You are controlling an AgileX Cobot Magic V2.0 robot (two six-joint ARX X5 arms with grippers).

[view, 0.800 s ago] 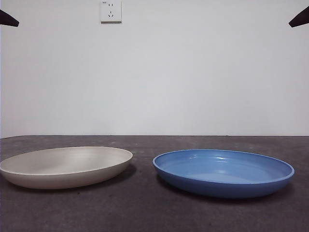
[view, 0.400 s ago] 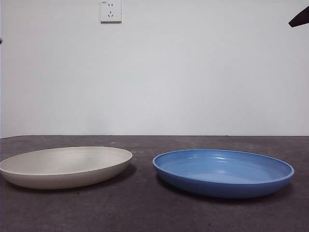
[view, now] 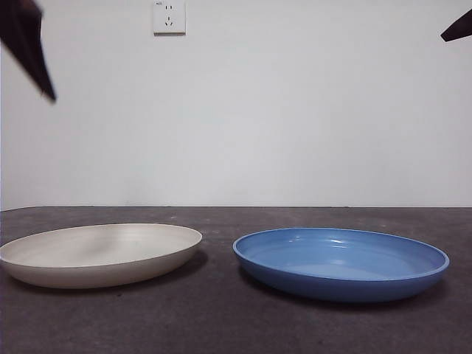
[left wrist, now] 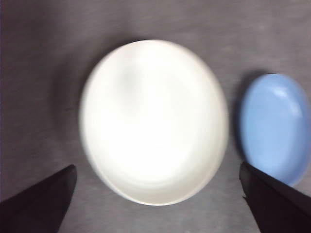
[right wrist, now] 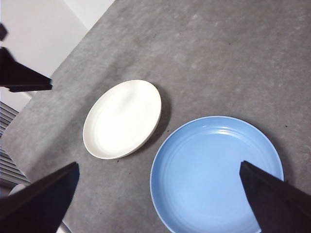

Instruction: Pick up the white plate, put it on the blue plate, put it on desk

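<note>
The white plate lies on the desk at the left, and the blue plate lies beside it at the right, a small gap between them. My left gripper is open and empty, high above the white plate; it shows as a dark blurred tip at the top left of the front view. My right gripper is open and empty, high above the blue plate; only its tip shows at the top right of the front view.
A white wall with a socket stands behind the desk. In the right wrist view the desk's edge runs past the white plate, with the left arm's dark jaw above it.
The left gripper's tip left the top left corner of the front view, then came back larger and lower, blurred by motion. The plates and the right arm have not moved.
</note>
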